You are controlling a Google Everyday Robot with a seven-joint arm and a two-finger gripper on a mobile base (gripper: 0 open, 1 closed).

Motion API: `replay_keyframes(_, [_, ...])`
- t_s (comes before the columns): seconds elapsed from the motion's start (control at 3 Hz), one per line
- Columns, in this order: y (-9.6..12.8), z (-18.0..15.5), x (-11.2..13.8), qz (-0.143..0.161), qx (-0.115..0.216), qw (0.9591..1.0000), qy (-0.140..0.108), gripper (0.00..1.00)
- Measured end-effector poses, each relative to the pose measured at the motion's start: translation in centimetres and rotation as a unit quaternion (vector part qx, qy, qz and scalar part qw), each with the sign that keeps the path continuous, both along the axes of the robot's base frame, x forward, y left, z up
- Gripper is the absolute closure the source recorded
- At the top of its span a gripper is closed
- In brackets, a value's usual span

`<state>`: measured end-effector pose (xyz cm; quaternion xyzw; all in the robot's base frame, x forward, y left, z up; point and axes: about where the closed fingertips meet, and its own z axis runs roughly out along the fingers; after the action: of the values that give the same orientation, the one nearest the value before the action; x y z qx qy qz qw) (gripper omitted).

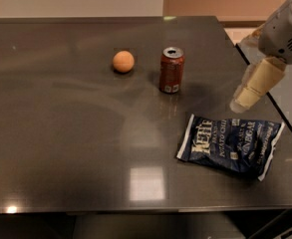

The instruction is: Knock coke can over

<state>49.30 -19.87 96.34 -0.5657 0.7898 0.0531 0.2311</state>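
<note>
Claw (240, 101) hung at right edge of worktop (61, 138), pointing down and leftward, tip just above upper right part of chip bag (230, 146). Claw was wide open. White arm (285, 31) ran up out of sight at top right. Blue chip bag lay flat near front right. Coke can (171, 69) stood upright toward middle back, well left of claw, apart from it. Orange ball (123, 61) sat near can's left side, not touching.
</note>
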Motion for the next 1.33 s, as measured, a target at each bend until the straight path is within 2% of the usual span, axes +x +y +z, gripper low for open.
replay_keyframes(0.33, [1.9,-0.7,3.7,-0.011,0.056,0.9983,-0.01,0.0])
replay_keyframes(0.67, [4.1,-1.2,7.1,-0.018,0.098,0.9946,-0.028,0.0])
replay_keyframes(1.0, [6.4,-1.4,9.6,-0.014,0.135,0.9895,-0.05,0.0])
replay_keyframes(1.33, [8.6,-2.3,11.6,-0.006,0.164,0.985,-0.054,0.0])
